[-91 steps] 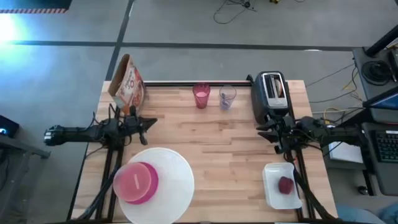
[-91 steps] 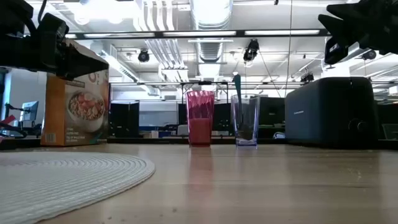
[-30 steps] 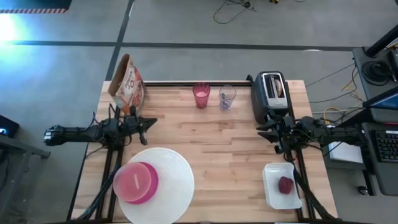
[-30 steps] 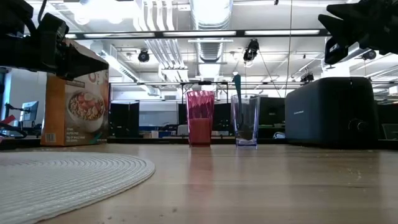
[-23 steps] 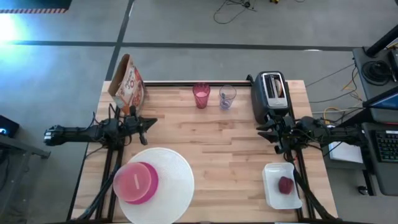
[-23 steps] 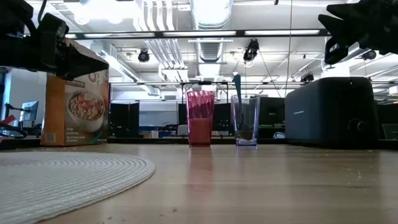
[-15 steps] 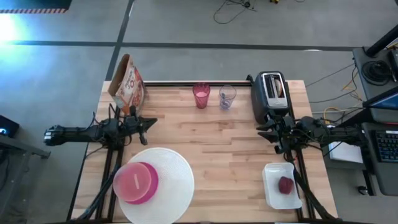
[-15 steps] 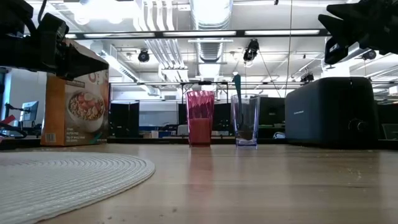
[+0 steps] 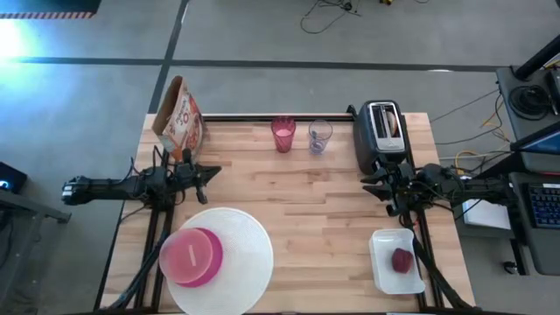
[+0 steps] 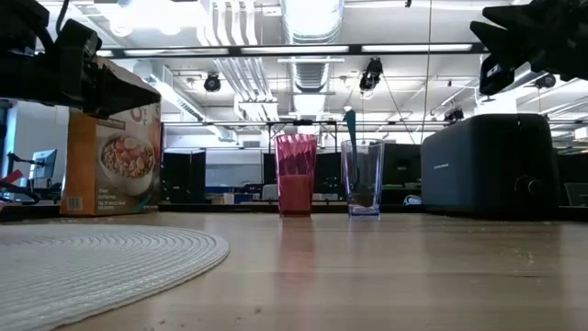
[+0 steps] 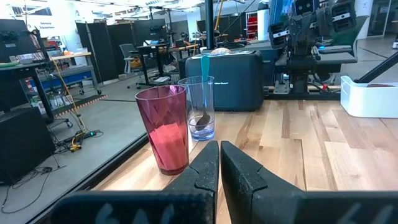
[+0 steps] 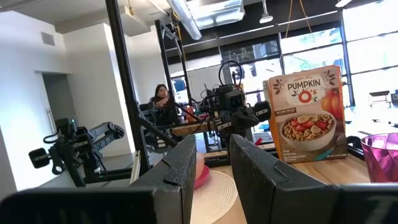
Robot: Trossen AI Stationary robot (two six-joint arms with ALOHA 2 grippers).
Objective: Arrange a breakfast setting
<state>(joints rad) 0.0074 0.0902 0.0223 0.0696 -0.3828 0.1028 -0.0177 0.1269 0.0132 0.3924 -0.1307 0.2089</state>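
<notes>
Butcher-block wood planks form the table [image 9: 289, 192]. At its left edge the left gripper [image 9: 206, 171] hovers, fingers pressed together, beside the cereal box [image 9: 179, 117]. Below, a magenta plate [image 9: 190, 256] sits on a round white woven mat [image 9: 243, 254]. Ribbed pink cup [image 9: 283, 134] and clear glass [image 9: 319, 136] line the far edge. Right gripper [image 9: 371, 182], fingers slightly apart, hangs near the black toaster [image 9: 382, 134]; dark red fruit [image 9: 402, 260] lies in a white rectangular tray [image 9: 385, 271].

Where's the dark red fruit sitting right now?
In the high view the dark red fruit lies in a white rectangular tray at the table's near right corner, below the right pincer and well right of the large white mat.
</notes>
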